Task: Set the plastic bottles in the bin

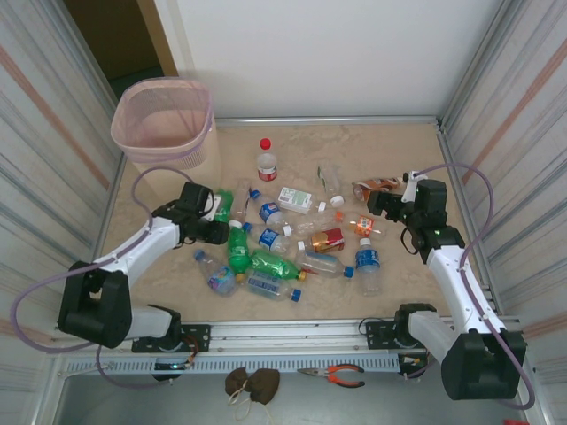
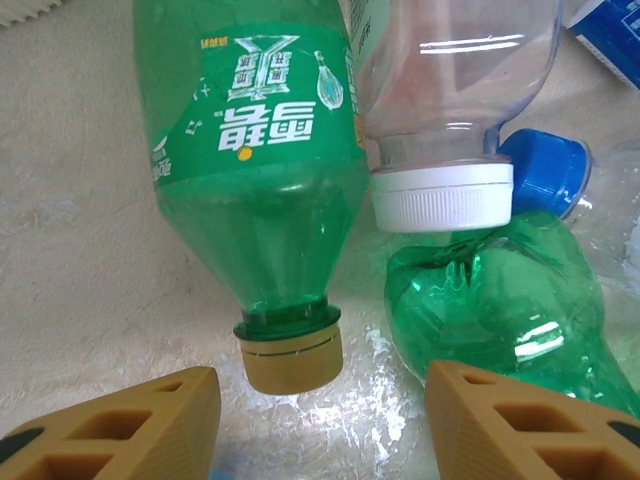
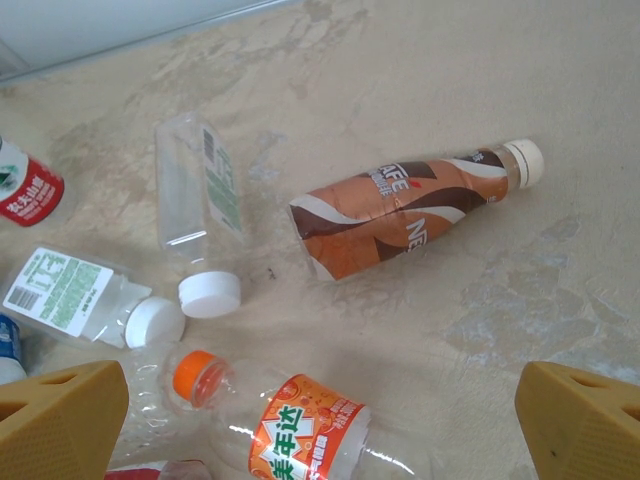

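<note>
My left claw point(image 2: 320, 400) hung part-open facing a glossy green plastic bottle point(image 2: 260, 200) with a ribbed tan cap point(image 2: 290, 355), right claw point(image 3: 320, 400) gaping wide, empty.

The top camera is looking down from behind; both wrist cameras are peering closely at different bottles point(image 1: 237, 251), right of the bin point(image 1: 177, 150).

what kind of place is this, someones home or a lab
Probably a robot lab test cell, not a home: left arm and right arm bolted to a metal rail, corrugated panels walling the tabletop, plastic bottles strewn beside a pink bin.
</note>
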Controlling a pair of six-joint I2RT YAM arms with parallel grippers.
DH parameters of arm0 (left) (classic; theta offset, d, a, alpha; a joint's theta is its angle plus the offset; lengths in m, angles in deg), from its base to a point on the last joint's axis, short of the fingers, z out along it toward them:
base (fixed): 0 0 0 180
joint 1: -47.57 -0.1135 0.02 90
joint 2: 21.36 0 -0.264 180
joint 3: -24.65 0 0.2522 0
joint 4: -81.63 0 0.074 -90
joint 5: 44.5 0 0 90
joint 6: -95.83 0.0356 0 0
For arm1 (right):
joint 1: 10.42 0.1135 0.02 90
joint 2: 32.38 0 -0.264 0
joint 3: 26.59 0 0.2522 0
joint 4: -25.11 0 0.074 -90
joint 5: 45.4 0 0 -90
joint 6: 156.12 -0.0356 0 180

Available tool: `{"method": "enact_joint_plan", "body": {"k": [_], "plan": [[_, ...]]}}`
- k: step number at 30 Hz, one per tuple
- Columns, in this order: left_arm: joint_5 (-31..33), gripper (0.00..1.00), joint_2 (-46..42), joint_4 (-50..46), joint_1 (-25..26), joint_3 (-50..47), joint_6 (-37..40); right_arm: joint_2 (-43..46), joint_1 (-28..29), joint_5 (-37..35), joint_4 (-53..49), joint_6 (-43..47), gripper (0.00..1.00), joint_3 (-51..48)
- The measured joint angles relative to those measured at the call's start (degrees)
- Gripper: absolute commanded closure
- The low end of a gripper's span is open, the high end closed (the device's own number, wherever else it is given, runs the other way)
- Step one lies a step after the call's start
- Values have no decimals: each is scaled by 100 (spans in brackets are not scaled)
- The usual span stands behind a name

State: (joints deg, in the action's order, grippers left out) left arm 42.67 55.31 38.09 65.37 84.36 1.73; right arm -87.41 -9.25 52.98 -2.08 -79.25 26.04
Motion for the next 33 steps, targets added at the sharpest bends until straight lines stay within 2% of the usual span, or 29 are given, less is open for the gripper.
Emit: {"method": "enact_joint_plan", "body": {"k": [15,33], "plan": [[144,55,772,-199,0,385,-2,44,0,-59,-17,0,2,0],[140,54,1110,-590,0,678,-26,85,0,-105,-17,-20,2,0]]}}
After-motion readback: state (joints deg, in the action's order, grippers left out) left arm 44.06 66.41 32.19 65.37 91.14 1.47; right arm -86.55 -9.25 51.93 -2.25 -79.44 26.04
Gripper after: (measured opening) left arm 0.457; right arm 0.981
